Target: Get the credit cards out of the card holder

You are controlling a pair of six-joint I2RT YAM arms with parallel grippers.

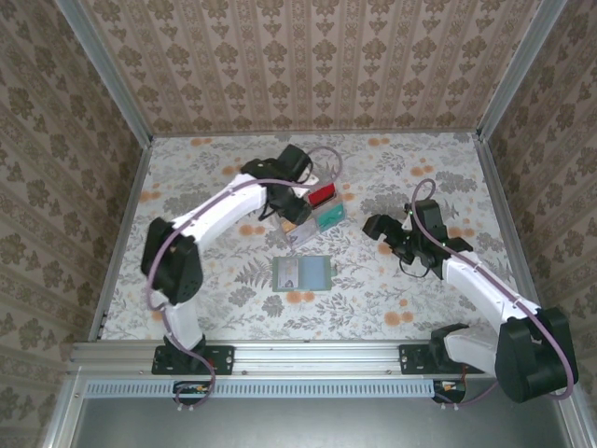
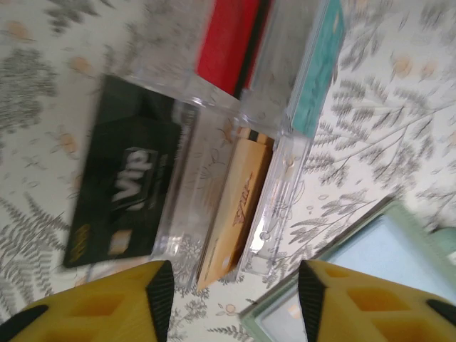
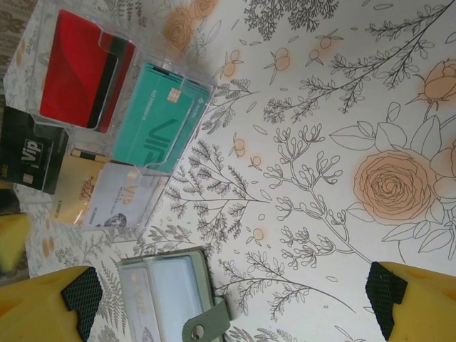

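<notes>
Nearly done imo: red card (image 3: 75, 71), teal card (image 3: 157, 128), black card (image 3: 28, 157) and tan card (image 3: 75, 189) are sitting in the clear tray (image 2: 187, 192) mid-table. The card holder (image 1: 301, 273) is maybe hiding another. The left gripper (image 2: 231, 285) and right gripper (image 3: 235, 303) are both hanging open.

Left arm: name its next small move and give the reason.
Probably draw the left gripper back from the clear stand toward the card holder. Its fingers are open and empty, the red card, teal card and tan card already sit in its slots, and a pale card seems to sit in the holder.
</notes>
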